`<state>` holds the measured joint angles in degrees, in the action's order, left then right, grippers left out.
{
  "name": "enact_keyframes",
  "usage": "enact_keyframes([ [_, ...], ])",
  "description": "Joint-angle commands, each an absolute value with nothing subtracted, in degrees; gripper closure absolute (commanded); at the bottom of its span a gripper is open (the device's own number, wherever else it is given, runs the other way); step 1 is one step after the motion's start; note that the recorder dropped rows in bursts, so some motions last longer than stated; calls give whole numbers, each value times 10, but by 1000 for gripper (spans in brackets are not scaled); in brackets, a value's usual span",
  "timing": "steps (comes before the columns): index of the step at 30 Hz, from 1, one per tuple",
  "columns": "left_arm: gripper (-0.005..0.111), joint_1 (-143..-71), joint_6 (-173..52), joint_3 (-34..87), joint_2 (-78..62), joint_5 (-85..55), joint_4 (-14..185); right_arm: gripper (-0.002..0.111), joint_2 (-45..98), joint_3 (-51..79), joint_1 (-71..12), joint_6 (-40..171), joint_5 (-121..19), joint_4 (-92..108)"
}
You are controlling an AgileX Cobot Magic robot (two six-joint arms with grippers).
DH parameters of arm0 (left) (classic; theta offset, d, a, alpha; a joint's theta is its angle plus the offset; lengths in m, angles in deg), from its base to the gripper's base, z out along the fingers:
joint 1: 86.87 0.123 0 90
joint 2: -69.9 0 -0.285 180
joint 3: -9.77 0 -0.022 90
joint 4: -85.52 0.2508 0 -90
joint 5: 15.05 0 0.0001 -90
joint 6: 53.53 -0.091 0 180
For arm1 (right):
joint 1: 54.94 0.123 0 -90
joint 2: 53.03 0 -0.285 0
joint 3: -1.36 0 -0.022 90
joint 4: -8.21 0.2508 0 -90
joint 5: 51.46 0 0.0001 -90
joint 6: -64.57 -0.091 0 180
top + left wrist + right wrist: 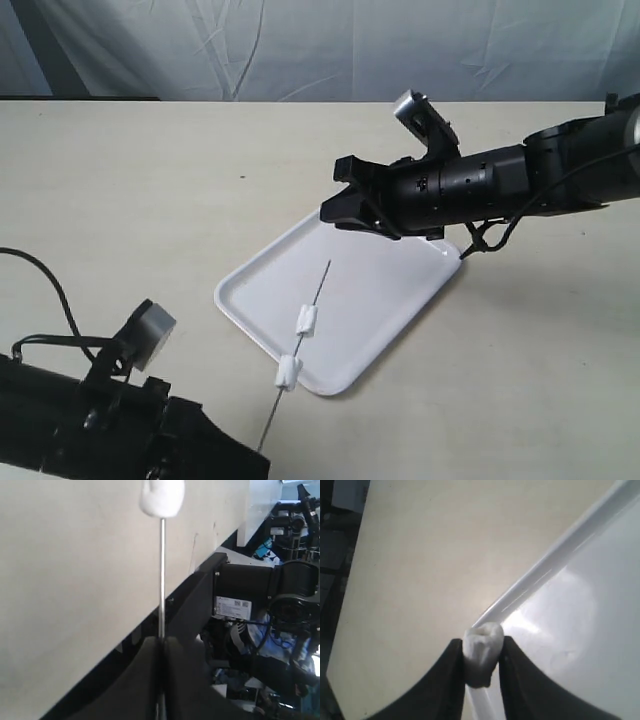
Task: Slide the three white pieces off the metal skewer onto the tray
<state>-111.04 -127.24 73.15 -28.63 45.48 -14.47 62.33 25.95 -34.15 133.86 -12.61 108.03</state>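
the flat white glossy plastic tray (390, 290) lies mid-table. the right black claw (481, 677), nearly closed, pinches one small white soft chunk (481, 655) over the tray's rim; carry it inward before releasing. the left black claw (161, 652) clamps the thin grey metal skewer (318, 285), two white chunks (306, 319) threaded on it.

Honestly, you didn't have much to read here. The only printed thing you had in shot was a small white sticker (232, 608) on the side of a black box (245, 582), way back in your left wrist view. It looked like it carried a couple of square QR-style codes with a line or two of tiny print beside them. It was too small and blurry to make out a single letter or number. Nothing else was legible in any of your views.
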Motion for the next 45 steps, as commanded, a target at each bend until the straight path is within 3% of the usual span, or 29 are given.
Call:
enact_keyframes([
  [1,107,-1110,-1292,765,-289,492,-144,85,625,252,-342,1344,-189,1064],
  [5,107,-1110,-1292,745,-289,438,-144,84,625,252,-342,1333,-160,1004],
  [11,107,-1110,-1261,690,-289,403,-144,69,630,251,-342,1315,-129,997],
  [21,107,-1110,-1225,633,-326,370,-144,70,633,251,-340,1239,-52,998],
  [40,107,-1110,-1225,600,-331,373,-144,70,633,251,-315,1231,-79,980],
  [45,107,-1110,-1225,600,-331,373,-144,80,633,251,-315,1230,-79,967],
])
